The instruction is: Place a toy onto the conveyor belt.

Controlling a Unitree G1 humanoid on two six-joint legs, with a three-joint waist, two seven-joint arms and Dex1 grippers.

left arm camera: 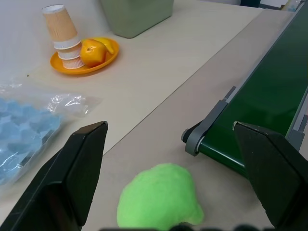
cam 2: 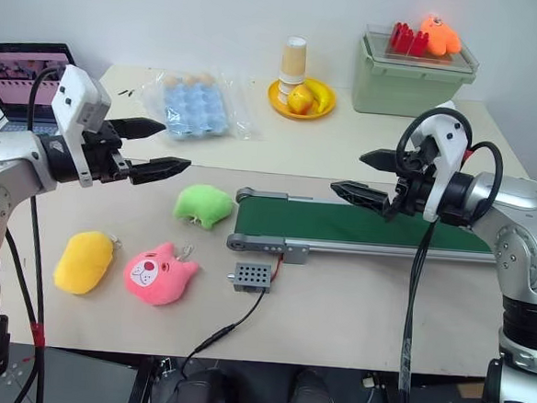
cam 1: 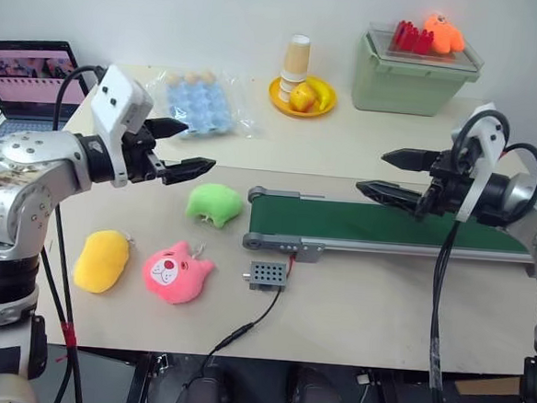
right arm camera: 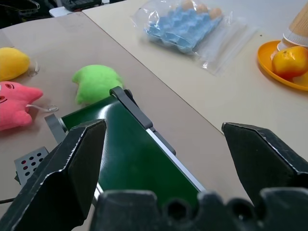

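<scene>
— What lies at the left of the frame?

— A laptop [cam 1: 28, 79] at the upper left edge. Below it the left gripper [cam 1: 187, 150] hangs above the table [cam 1: 354, 300] with its black fingers spread wide, holding nothing. At lower left, a yellow plush toy [cam 1: 101, 260] and a pink plush toy [cam 1: 177, 272] lie side by side.

— And toward the centre?

— A green plush toy [cam 1: 214, 204] rests just beside the near end of the conveyor belt [cam 1: 341, 221], apart from it. A small grey perforated box [cam 1: 266, 275] on a cable sits below that end. Farther back: a bag of blue egg trays [cam 1: 199, 101] and an orange plate [cam 1: 301, 95] with fruit and stacked paper cups.

— The right side?

— The belt runs toward the right edge, bare of toys. The right gripper [cam 1: 386, 174] hovers over it, fingers likewise wide apart and empty. A pale green lidded bin [cam 1: 411, 75] stands at the upper right, red and orange toys on its lid.
</scene>
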